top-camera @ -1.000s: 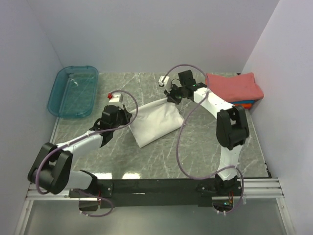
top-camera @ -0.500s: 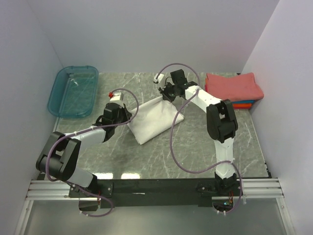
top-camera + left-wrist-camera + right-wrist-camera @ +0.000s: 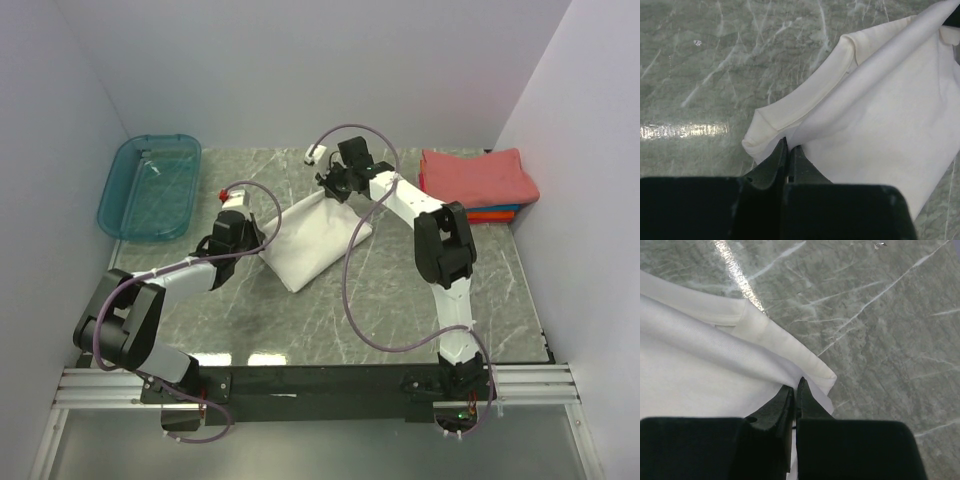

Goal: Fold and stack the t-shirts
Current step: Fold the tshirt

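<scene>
Right, both arms are on the white tee (image 3: 318, 242), and this looks like mid-fold. The tee lies on the marble worktop (image 3: 400, 300), well apart from the stack of folded tees (image 3: 478, 176), on the side of that stack where the teal bin (image 3: 150, 186) sits. No chest print is showing; only plain white cloth faces up, already doubled over.

The left pincer (image 3: 788, 146) is pressed together on the corner farthest from the stack, with a hemmed fold bunched just beside its tips. The right pincer (image 3: 795, 386) is clamped on another corner, nearer the stack, again right at a hem. The edge between the two grips rises in a ridge while the rest of the cloth sags to the worktop.

My read is that a fold is being carried, not yet laid. The next move calls for both arms to let go about where they are, so the held edge drops. It should go down square on the cloth below. The trip to the stack, coral-red on top, comes after that.
</scene>
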`<state>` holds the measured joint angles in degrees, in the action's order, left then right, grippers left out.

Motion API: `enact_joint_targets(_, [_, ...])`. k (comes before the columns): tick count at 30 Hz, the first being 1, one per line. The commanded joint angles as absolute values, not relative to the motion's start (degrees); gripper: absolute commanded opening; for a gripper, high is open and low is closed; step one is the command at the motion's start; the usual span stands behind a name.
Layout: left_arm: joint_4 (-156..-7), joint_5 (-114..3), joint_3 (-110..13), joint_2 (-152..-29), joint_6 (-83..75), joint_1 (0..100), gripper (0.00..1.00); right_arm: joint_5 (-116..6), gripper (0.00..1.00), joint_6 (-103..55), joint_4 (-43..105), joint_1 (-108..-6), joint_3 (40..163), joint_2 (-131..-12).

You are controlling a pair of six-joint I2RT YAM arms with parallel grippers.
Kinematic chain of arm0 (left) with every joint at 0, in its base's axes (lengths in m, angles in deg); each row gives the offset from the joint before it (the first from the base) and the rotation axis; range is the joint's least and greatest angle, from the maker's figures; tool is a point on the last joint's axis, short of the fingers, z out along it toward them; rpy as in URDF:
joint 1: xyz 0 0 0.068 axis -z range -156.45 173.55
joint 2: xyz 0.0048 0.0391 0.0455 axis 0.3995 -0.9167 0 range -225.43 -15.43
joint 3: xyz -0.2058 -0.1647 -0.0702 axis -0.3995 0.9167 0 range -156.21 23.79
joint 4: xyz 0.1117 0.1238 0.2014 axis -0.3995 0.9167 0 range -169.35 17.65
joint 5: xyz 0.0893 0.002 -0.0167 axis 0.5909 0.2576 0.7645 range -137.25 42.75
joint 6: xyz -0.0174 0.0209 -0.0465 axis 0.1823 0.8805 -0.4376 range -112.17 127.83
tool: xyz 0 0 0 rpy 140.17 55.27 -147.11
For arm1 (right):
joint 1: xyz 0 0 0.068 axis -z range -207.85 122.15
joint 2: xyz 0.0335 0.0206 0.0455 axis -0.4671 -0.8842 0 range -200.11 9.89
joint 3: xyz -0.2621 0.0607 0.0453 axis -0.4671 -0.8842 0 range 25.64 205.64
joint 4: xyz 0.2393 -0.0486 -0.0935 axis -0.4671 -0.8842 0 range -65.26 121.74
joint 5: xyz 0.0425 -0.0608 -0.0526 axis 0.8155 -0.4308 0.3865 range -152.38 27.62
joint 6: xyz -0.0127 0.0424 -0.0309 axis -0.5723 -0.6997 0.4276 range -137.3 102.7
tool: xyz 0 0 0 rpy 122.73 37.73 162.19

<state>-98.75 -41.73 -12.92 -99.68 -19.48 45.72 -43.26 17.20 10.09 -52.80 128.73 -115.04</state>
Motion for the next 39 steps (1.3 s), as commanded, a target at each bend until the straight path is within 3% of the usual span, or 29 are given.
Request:
enact_joint_targets(1, [-97.02, -38.38, -15.41, -99.89, -20.38, 45.61, 0.0, -46.29, 0.0, 17.06, 10.82, -53.25, 132.77, -116.67])
enact_joint_targets(6, [-93.43, -35.57, -17.34, -101.03, -21.09, 45.61, 0.03, -49.09, 0.03, 16.71, 10.47, -54.21, 135.41, -118.69])
enact_joint_targets(9, [-90.62, -31.28, -19.27, -101.12, -23.45, 45.61, 0.41, -52.78, 0.46, 14.7, 13.7, -54.74, 135.85, -119.31])
enact_joint_targets(10, [-87.04, -25.25, -20.06, -101.04, -24.25, 45.61, 0.6, -56.97, 0.7, 13.73, 15.11, -55.18, 136.11, -119.75])
enact_joint_targets(11, [-85.17, -21.54, -21.03, -101.04, -24.86, 45.61, 0.66, -59.28, 0.79, 11.29, 16.43, -55.35, 136.38, -119.93])
enact_joint_targets(13, [-81.22, -15.2, -24.19, -100.16, -28.36, 45.35, 0.82, -62.8, 0.82, 8.12, 19.25, -55.36, 138.56, -120.36])
enact_joint_targets(14, [-75.46, -9.0, -25.51, -99.81, -30.39, 45.17, 0.87, -66.21, 0.82, 4.97, 19.52, -55.18, 139.45, -120.37])
enact_joint_targets(16, [-73.82, -9.1, -27.28, -98.32, -30.68, 44.56, 0.9, -65.64, 0.82, 2.75, 17.86, -54.31, 141.3, -119.5])
enact_joint_targets(19, [-75.39, -17.87, -25.35, -94.54, -27.53, 44.47, 0.88, -58.88, 0.82, -1.03, 14.44, -51.06, 138.94, -115.9])
enact_joint_targets(24, [-81.44, -41.58, -15.79, -86.55, -27.15, 44.47, 0.84, -27.03, 0.82, -2.35, 0.93, -41.13, 133.84, -111.58])
enact_joint_targets(30, [-84.97, -52.69, -7.96, -81.62, -35.4, 44.47, 0.82, -21.16, 0.82, -3.24, -9.48, -39.71, 131.56, -114.39])
enact_joint_targets(32, [-89.1, -57.17, -6.46, -80.39, -37.35, 44.47, 0.77, -21.95, 0.77, -3.24, -7.73, -39.8, 129.27, -112.99])
enact_joint_targets(35, [-93.58, -61.82, -5.66, -79.59, -37.26, 44.47, 0.73, -20.82, 0.57, -0.79, -5.61, -39.89, 126.01, -110.44])
enact_joint_targets(37, [-95.78, -63.59, -6.18, -80.64, -36.47, 44.47, 0.67, -18.35, 0.35, 0.36, -7.28, -39.8, 125.92, -109.82])
enact_joint_targets(39, [-99.73, -66.14, -6.71, -83.52, -36.65, 44.56, 0.65, -16.59, 0.31, 0.54, -7.99, -39.89, 125.66, -109.91])
